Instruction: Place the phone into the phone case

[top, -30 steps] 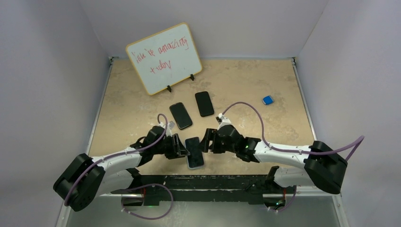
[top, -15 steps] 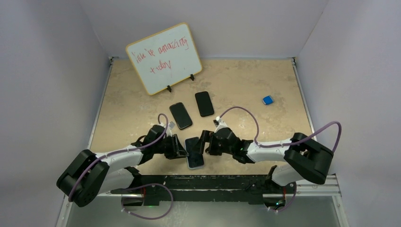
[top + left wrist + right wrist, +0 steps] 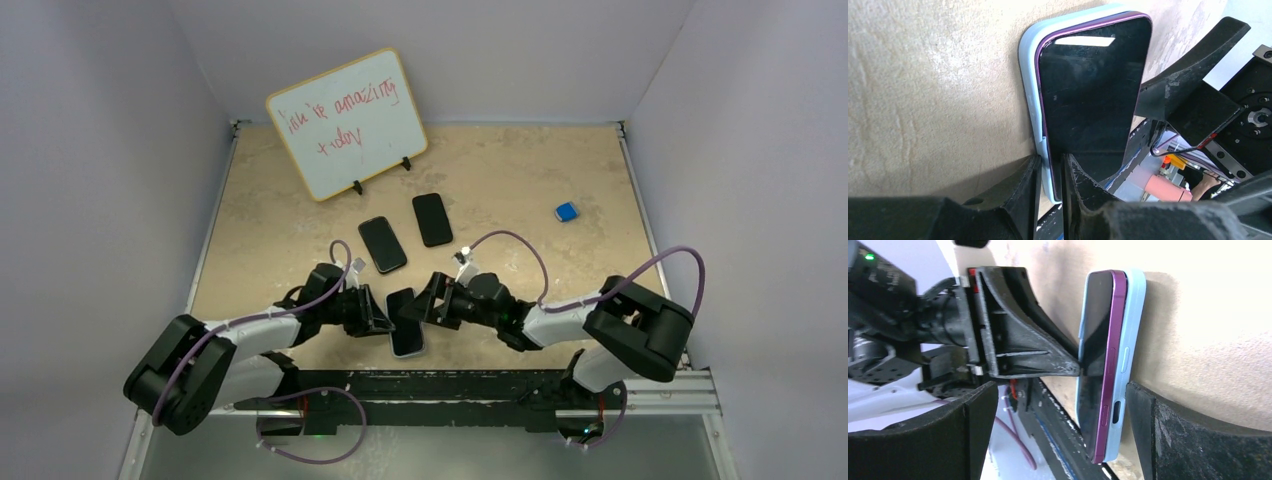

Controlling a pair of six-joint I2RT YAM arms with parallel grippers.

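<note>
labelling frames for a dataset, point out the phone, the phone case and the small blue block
phone [image 3: 1093,95]: left wrist view, middle of its dark screen
phone case [image 3: 1027,75]: left wrist view, pale blue side wall
small blue block [image 3: 566,211]: top view, its upper face

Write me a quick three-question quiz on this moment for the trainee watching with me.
1. True or false: the right hand is clamped on the purple-edged, black-screened phone.
2. How many other flat black phones lie farther back on the beige table? A one; B two; C three.
3. Fill in: the left hand pinches the edge of the ___ plastic phone case.
Key: 1 false, its jaws stand wide open on either side of the phone and case. 2 B. 3 pale blue.
</note>
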